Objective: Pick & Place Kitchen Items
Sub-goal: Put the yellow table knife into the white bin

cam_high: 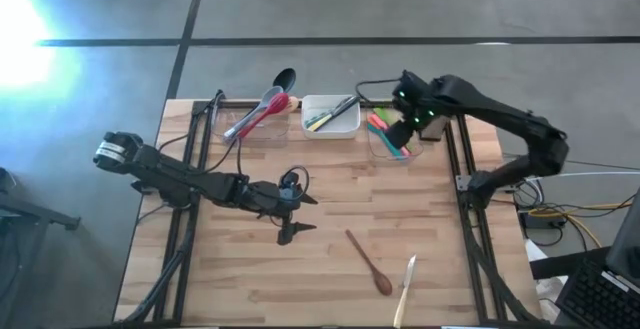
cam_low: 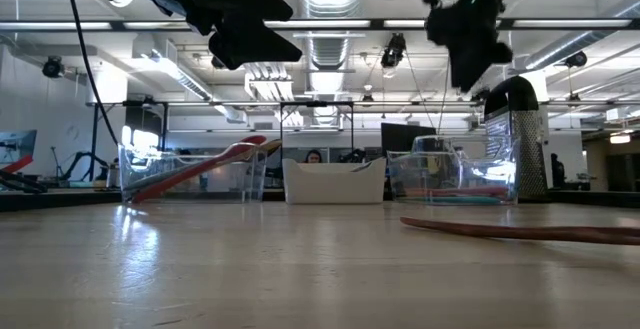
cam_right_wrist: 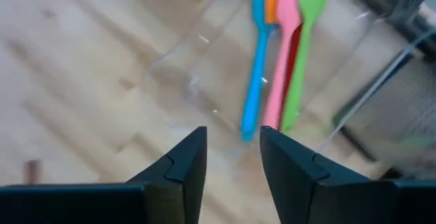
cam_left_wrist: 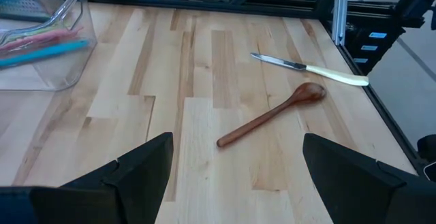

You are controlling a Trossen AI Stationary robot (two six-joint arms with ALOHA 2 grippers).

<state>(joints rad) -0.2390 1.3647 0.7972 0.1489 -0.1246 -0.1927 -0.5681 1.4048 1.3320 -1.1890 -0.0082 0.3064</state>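
Observation:
My right gripper (cam_high: 403, 135) (cam_right_wrist: 234, 146) hangs open above the clear tub (cam_high: 378, 151) at the back right, its fingers pointing down and a narrow gap between them with nothing in it. In that tub lie blue (cam_right_wrist: 257, 60), pink (cam_right_wrist: 283, 67), green (cam_right_wrist: 304, 40) and orange spatulas. My left gripper (cam_high: 290, 221) (cam_left_wrist: 235, 166) hovers wide open over the middle of the table. A wooden spoon (cam_high: 369, 262) (cam_left_wrist: 269, 116) and a cream-handled knife (cam_high: 405, 289) (cam_left_wrist: 310, 68) lie flat on the table toward the near right.
A white tub (cam_high: 330, 127) with cutlery stands at the back middle. A clear tub (cam_high: 262, 133) at the back left holds red, grey and black spoons. A metal grater (cam_low: 517, 139) stands by the spatula tub. Black rails (cam_high: 195, 169) run along both table sides.

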